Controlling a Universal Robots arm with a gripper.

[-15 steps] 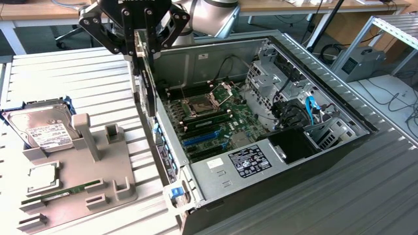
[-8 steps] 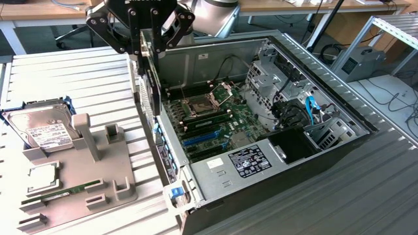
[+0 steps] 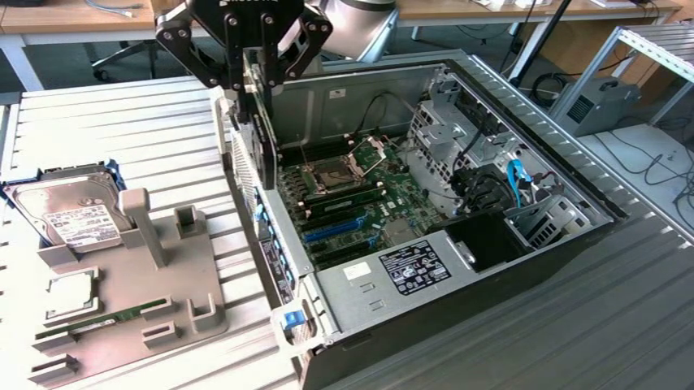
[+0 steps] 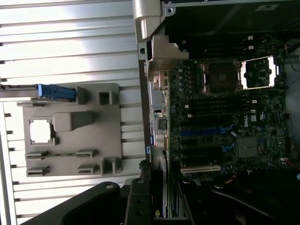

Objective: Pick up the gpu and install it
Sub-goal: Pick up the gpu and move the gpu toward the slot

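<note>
Item: gpu (image 3: 253, 142). I'm holding it edge-down in gripper (image 3: 247, 80), fingers pinching its upper edge. It's hanging by PC case (image 3: 607, 213) wall on exterior view's left, above mobo (image 3: 363, 207). Handling, est.: light, stiff, fragile; I'm favouring board edges for grip.

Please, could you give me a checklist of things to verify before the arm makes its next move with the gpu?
1. The gpu gripped by the tool: ok.
2. The gpu lifted clear of the grey fixture: ok.
3. The case open, motherboard exposed: ok.
4. The blue slots free of cards: ok.
5. The gpu above the blue slots: not ok, it hangs by the case's wall on the exterior view's left.
6. The gpu's lower edge in line with a slot: cannot tell.
</note>
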